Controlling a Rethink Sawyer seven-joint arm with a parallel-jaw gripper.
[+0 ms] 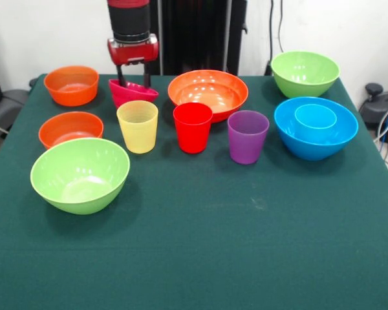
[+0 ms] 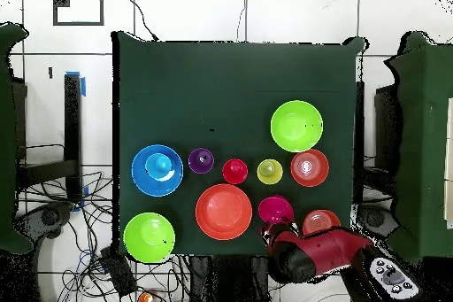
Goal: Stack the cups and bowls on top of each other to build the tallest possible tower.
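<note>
The worktop [image 1: 200, 252] was dark green. On it stood a yellow cup [image 1: 137, 126], a red cup [image 1: 193, 127] and a purple cup [image 1: 247, 136]. A light blue cup [image 1: 315, 116] sat inside the blue bowl [image 1: 315, 139]. Two bowls were lime green [image 1: 80, 174] [image 1: 304, 73]; the wide bowl [image 1: 207, 92] and two small bowls [image 1: 71, 84] [image 1: 70, 128] were orange. The magenta bowl [image 1: 132, 93] was plain and glossy. The pincer [image 1: 134, 81] was black below a red wrist.

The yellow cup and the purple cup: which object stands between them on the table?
The red cup stands between the yellow cup and the purple cup; the front view shows it clearly, and the overhead view agrees.
</note>
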